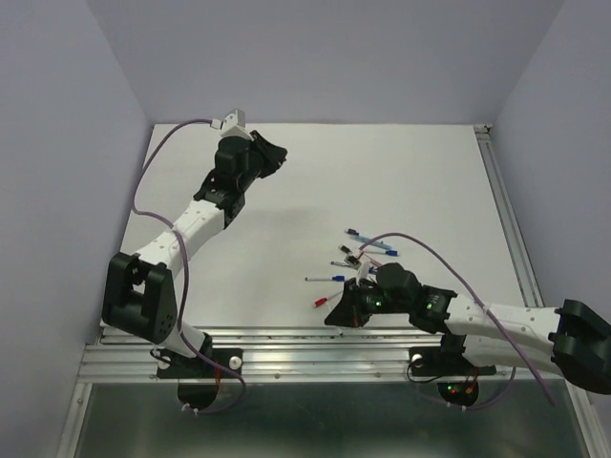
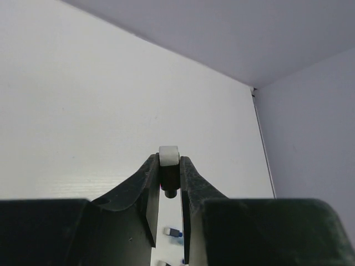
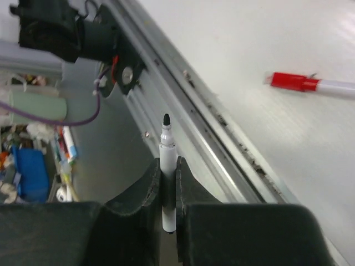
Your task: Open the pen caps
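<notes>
My left gripper [image 1: 274, 156] is raised over the far left of the table. In the left wrist view it [image 2: 169, 162] is shut on a short black cap with a white end [image 2: 168, 158]. My right gripper [image 1: 334, 314] hangs over the table's front edge. In the right wrist view it [image 3: 168, 169] is shut on an uncapped white pen with a black tip [image 3: 167, 145] that points past the edge. Several capped pens [image 1: 368, 246] lie right of centre. A red-capped pen [image 1: 328, 300] [image 3: 295, 82] and a blue-capped one [image 1: 326, 278] lie nearest my right gripper.
An aluminium rail [image 1: 315, 339] [image 3: 213, 113] runs along the table's front edge, and another [image 1: 506, 205] along the right side. Lilac walls close the back and sides. Off-table clutter [image 3: 30, 172] shows below the rail. Blue-ended pens [image 2: 173, 231] show between my left fingers.
</notes>
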`<state>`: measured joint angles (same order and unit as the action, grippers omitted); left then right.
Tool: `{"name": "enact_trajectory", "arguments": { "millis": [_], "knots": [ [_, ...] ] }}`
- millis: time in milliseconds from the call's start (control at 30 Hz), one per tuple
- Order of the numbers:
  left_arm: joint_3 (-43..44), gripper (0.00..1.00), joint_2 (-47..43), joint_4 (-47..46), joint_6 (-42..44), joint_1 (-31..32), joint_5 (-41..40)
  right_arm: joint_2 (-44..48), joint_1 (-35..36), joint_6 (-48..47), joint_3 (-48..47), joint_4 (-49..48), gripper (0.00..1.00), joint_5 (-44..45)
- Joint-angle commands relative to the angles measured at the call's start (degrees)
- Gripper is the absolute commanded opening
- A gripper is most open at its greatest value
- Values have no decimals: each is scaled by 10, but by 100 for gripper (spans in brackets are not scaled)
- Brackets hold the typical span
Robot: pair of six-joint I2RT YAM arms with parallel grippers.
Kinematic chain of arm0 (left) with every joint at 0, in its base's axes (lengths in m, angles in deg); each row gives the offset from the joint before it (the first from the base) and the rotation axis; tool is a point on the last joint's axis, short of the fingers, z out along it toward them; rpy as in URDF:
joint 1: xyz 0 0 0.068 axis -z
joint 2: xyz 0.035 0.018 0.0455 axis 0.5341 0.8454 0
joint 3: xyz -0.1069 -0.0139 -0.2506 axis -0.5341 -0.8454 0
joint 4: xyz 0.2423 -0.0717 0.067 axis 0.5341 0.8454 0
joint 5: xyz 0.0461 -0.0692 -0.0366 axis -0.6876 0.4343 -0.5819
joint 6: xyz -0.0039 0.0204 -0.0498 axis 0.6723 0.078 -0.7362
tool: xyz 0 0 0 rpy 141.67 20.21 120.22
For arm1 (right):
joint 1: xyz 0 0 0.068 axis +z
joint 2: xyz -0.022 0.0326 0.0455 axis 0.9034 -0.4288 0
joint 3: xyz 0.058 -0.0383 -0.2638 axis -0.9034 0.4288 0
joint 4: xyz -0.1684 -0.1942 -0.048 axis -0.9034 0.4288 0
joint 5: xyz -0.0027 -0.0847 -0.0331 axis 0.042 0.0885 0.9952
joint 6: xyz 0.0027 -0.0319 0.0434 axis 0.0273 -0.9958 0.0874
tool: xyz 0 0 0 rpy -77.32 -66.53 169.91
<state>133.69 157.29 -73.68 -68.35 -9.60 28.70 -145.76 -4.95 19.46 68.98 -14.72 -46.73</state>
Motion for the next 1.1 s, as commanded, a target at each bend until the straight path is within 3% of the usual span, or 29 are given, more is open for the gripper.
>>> {"name": "enact_trajectory", "arguments": {
  "millis": [0, 33, 133, 200, 400, 533, 633, 800, 1067],
  "knots": [
    [5, 0, -20, 21, 30, -7, -5, 8, -2, 13, -43, 20, 1, 112],
    [3, 0, -18, 36, 32, -11, -7, 9, -2, 9, -59, 39, 1, 113],
    [-6, 0, -6, 112, 53, -15, -31, 5, -4, -20, -126, 144, 1, 248],
    [-16, 0, 12, 148, 74, -16, -54, -1, -37, -45, -155, 209, 1, 275],
    [31, 0, 118, 227, 142, -18, -100, -103, -283, -150, -258, 255, 1, 234],
    [99, 0, 184, 274, 170, -22, -117, -213, -363, -187, -319, 265, 1, 220],
    [136, 0, 212, 302, 177, -27, -132, -297, -402, -216, -400, 308, 2, 261],
    [148, 0, 235, 297, 185, -30, -113, -429, -444, -254, -506, 333, 4, 258],
    [185, 6, 283, 321, 181, -32, -114, -529, -457, -272, -575, 356, 8, 265]
  ]
}}
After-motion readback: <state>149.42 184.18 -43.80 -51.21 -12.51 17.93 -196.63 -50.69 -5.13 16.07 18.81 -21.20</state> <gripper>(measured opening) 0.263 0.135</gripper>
